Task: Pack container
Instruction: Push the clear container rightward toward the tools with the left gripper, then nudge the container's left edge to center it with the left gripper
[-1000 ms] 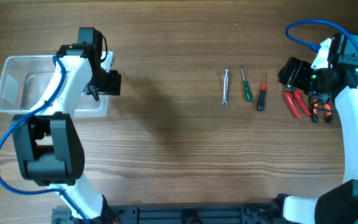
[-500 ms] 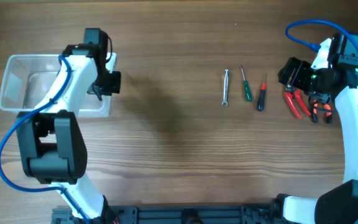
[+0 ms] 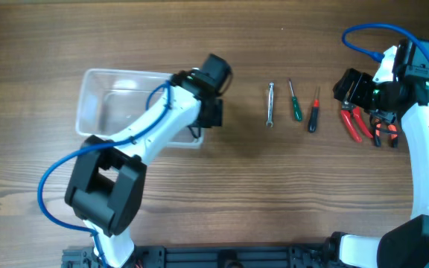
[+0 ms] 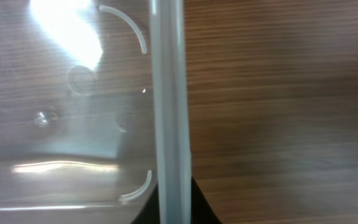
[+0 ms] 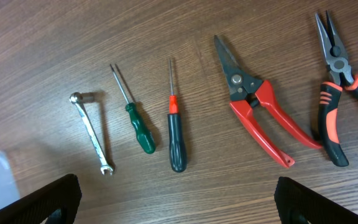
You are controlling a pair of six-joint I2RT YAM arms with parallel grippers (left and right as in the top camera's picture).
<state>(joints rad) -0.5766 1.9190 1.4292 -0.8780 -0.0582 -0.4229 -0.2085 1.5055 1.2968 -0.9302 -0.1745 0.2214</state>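
Judging by the layout, early in the packing: a positioning step, with nothing loaded yet. Works over a broad brown wood-grain table (image 3: 222,201), with plenty of bare board between tub and tool row. Has the clear, colourless rectangular plastic container (image 3: 118,104) with rounded corners left of centre, open side up and empty as far as can be seen. Pinches its right-hand rim in the left gripper (image 4: 173,208), one dark finger on each side of the thin wall (plainest in the left wrist view). Hangs the right gripper (image 5: 176,186) over the tools at the right, spread wide and holding nothing.

Looks down there on five tools:
- orange-and-black needle-nose pliers (image 5: 337,93)
- red-handled cutters (image 5: 260,112) close beside them
- a black-handled screwdriver with a red collar (image 5: 176,140)
- a green-handled screwdriver (image 5: 138,127)
- a small silver wrench (image 5: 92,134), nearest the tub

Probably calls next for parking the tub within reach of the row, then closing on one tool across its handle. Needs care at the light rim, likely to skid or tip if nudged, and at the flat-lying tools, which leave little for fingers to get under.
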